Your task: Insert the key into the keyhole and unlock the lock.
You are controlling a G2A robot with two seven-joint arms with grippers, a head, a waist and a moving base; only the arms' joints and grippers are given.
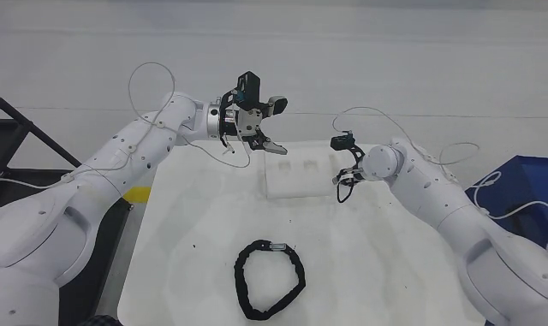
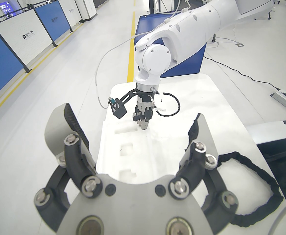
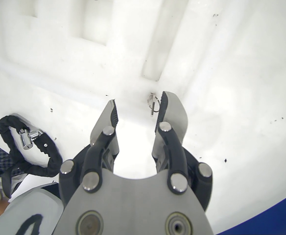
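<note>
Indoors, white table point(image 1: 385, 266) on pale hall floor point(image 1: 342, 52), foam tray point(image 1: 295, 185), left hand point(image 2: 133, 114) spread wide, right hand point(image 3: 139, 100) parted beside key point(image 3: 152, 103).

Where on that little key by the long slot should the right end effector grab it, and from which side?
Probably the dark shank of the key, coming from straight above. It lies flat on the white surface, so the open right end effector would best close across the shank's narrow width, clear of the ring.
</note>
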